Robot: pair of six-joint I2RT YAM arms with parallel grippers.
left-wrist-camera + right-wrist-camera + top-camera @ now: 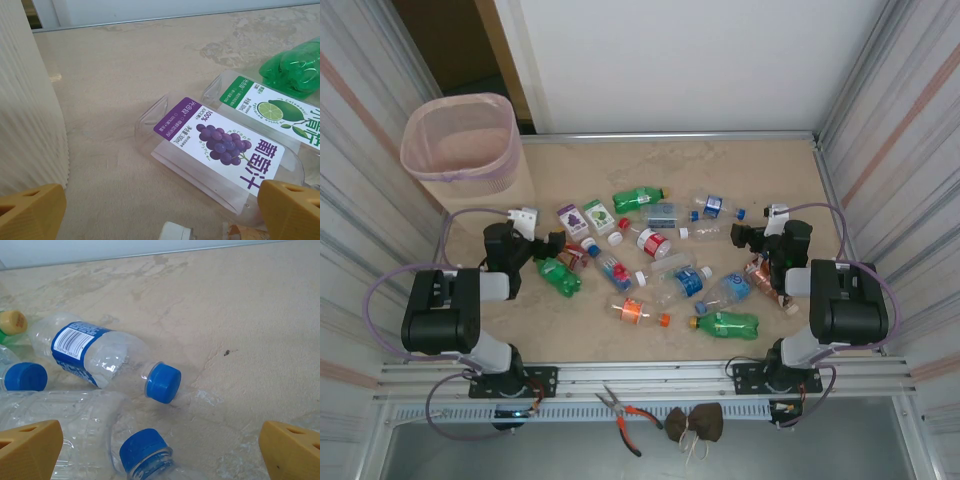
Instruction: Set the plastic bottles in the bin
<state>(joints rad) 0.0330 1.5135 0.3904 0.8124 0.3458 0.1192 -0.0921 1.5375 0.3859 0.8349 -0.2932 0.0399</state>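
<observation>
While left claw (161,207) and right claw (160,450) gape wide | crinkled clear bottles (112,360) | tapered pink bin (466,181)

We see the plastic bottles (685,280) lying scattered on the table (750,180) between the two arms, and the bin (470,178) standing upright at the far left, well apart from them. The left gripper (548,245) sits near a green bottle (560,275), the right gripper (745,238) at the cluster's right edge. Red-handled pliers (625,412) lie on the near frame.
</observation>
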